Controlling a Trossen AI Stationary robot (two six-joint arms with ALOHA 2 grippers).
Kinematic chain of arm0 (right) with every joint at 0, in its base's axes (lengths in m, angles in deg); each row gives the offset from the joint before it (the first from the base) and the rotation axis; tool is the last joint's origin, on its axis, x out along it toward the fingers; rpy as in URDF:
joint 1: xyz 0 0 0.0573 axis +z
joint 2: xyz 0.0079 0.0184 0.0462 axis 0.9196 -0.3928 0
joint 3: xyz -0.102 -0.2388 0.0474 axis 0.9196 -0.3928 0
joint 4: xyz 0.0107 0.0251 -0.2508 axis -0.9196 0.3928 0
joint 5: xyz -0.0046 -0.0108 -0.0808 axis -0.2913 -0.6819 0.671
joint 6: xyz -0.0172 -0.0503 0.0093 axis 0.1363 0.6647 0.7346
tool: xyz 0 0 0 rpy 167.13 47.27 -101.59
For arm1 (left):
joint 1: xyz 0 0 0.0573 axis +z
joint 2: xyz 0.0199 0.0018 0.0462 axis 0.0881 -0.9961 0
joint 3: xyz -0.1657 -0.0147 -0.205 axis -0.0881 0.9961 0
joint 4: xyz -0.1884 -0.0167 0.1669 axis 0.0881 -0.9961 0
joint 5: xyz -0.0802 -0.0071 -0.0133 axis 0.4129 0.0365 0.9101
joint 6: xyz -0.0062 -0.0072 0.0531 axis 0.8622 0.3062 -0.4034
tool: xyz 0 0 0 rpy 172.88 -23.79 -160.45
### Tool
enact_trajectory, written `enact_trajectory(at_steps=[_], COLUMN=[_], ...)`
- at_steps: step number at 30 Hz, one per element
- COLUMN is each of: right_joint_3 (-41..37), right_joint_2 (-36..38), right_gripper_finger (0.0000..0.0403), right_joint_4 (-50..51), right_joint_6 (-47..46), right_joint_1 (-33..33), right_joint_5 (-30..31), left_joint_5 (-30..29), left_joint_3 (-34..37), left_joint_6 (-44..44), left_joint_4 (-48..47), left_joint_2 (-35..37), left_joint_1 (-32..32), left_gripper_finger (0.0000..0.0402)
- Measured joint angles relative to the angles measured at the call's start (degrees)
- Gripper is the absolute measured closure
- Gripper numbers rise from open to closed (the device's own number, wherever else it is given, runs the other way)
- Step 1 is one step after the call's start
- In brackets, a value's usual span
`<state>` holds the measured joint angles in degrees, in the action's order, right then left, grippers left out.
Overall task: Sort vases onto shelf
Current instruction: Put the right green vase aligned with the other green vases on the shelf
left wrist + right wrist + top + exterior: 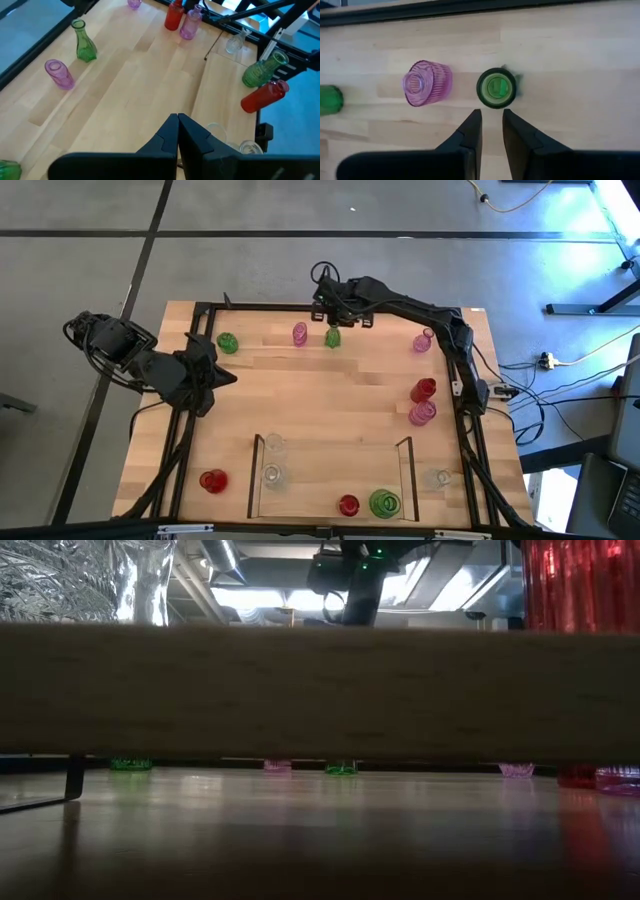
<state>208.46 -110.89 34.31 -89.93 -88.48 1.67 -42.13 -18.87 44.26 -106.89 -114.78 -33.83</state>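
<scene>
A green narrow-necked vase [332,337] [496,88] stands upright on its base near the table's far edge, with a ribbed pink vase [300,333] [426,83] next to it. My right gripper [333,320] [492,125] hangs over the green vase, pointing steeply down. Its fingers are a little apart with nothing between them, and their tips stop just short of the vase's rim. My left gripper [205,370] [177,125] is shut and held above the table's left side. The shelf [262,480] lies at the near edge with two clear vases [272,475], a red one [348,505] and a green one [385,503] inside.
More vases stand loose on the table: a squat green one [228,343] far left, pink [424,340], red [423,389] and pink [422,413] along the right side, a clear one [437,478] right of the shelf and a red one [212,481] left of it. A black frame [200,310] rims the tabletop.
</scene>
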Motion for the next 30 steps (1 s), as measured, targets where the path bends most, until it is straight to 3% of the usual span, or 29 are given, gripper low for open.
enact_trajectory(at_steps=[30], right_joint_3=[0.04], right_joint_2=[-5.02], right_gripper_finger=[0.0342], right_joint_4=[-1.85], right_joint_6=[-18.56], right_joint_1=[-0.94], right_joint_5=[0.95], left_joint_5=[3.52], left_joint_3=[0.0], left_joint_6=[-4.0], left_joint_4=[0.0], left_joint_2=[0.0], left_joint_1=[-2.43], left_gripper_finger=[0.0401])
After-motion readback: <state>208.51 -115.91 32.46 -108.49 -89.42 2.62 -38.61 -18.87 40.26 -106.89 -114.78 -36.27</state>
